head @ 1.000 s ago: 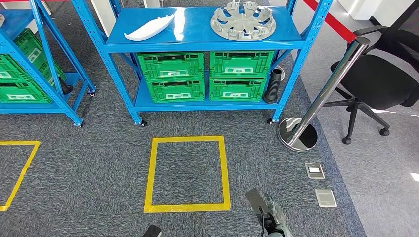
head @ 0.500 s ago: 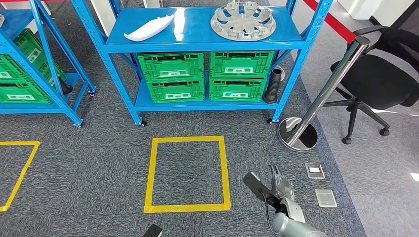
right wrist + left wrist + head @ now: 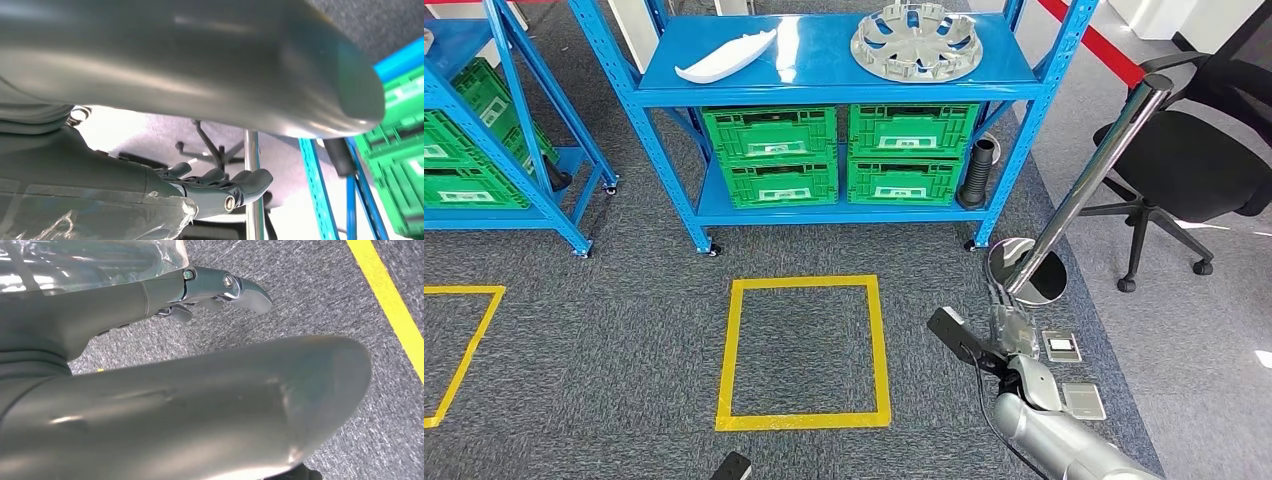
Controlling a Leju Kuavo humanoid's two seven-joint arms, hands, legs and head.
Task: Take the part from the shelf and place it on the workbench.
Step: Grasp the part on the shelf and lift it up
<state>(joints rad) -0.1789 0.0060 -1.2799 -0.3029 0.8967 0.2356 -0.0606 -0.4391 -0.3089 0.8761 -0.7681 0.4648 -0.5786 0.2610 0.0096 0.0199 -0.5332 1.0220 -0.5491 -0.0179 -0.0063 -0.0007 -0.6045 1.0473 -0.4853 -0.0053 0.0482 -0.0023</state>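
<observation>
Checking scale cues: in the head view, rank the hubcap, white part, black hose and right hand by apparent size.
1. Hubcap
2. White part
3. Right hand and black hose: the hand is nearer the camera, so it looks bigger.

Silver right arm (image 3: 1054, 440), black cable alongside; grey right robot hand (image 3: 1009, 335), clear film-wrapped cover, visible screws.

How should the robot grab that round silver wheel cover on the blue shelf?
Probably by the rim. The wheel cover lies flat on the top shelf, near its right end, so its near edge faces the robot. The right hand could come in from the front, fingers hooked through one of the gaps between spokes, thumb under the outer edge.
</observation>
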